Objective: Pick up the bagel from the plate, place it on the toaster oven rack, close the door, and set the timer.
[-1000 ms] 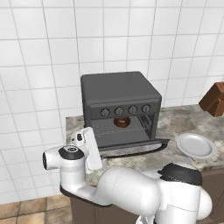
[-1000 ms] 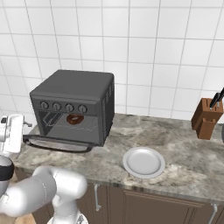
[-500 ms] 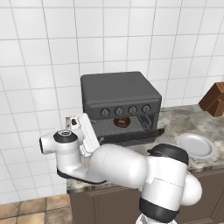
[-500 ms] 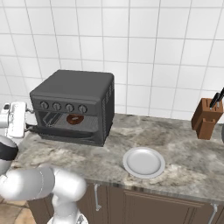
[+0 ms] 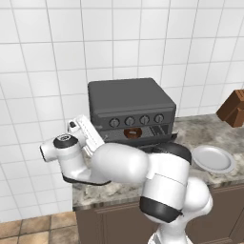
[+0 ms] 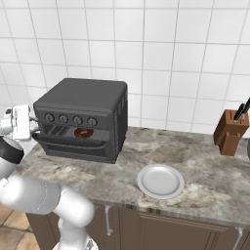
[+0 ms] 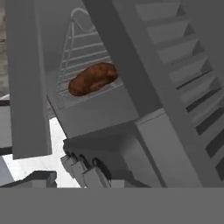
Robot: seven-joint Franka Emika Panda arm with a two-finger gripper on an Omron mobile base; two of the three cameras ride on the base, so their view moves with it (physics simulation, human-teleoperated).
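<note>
Door raised from flat toward nearly shut since the earlier frames; arm swung further left of the oven.

From largest to smallest: I see the toaster oven (image 6: 80, 117) on the counter (image 6: 195, 166) with the door (image 6: 73, 145) close to upright, so I judge the close-the-door step is in hand and nearly complete. I read the plate (image 6: 160, 181) as bare, well apart to the oven's right. I find the bagel (image 7: 92, 78) lying on the toaster oven rack (image 7: 83, 48), visible through the remaining gap. I place the gripper (image 6: 34, 128) just beside the oven's left front corner; I cannot tell whether its jaws are parted or clamped. Next move, in my judgement: seat the door fully, then reach the knobs (image 6: 71, 118) to set the timer.
</note>
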